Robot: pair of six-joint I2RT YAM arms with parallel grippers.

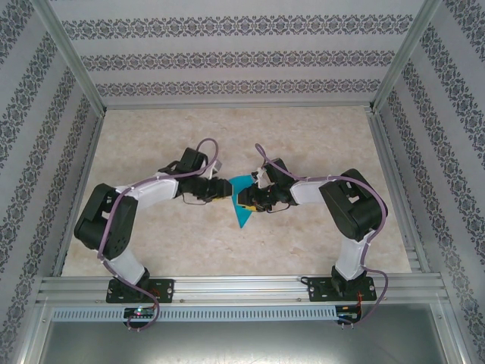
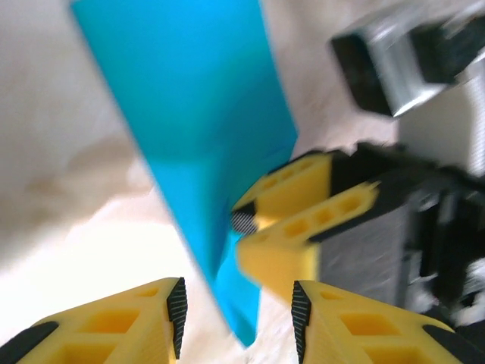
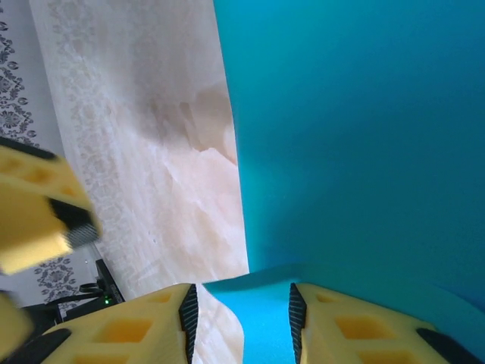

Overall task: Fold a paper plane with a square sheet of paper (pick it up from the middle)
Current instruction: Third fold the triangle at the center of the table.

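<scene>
The teal-blue sheet of paper (image 1: 242, 209) is folded into a narrow pointed shape and lies at the middle of the table, its tip toward the near edge. My left gripper (image 1: 226, 189) comes at it from the left and my right gripper (image 1: 245, 199) from the right, fingertips almost meeting over it. In the left wrist view the paper (image 2: 197, 114) tapers to a point between my left gripper's (image 2: 239, 315) open jaws, clear of both pads, with the right gripper's yellow fingers (image 2: 303, 205) close behind. In the right wrist view a raised fold of the paper (image 3: 356, 136) sits between my right gripper's (image 3: 239, 318) open jaws.
The beige marbled table (image 1: 303, 136) is walled by patterned panels and an aluminium frame (image 1: 227, 287) along the near edge. Both arms bend inward, elbows near the table's sides. The left gripper's yellow finger (image 3: 34, 220) shows blurred at the left of the right wrist view.
</scene>
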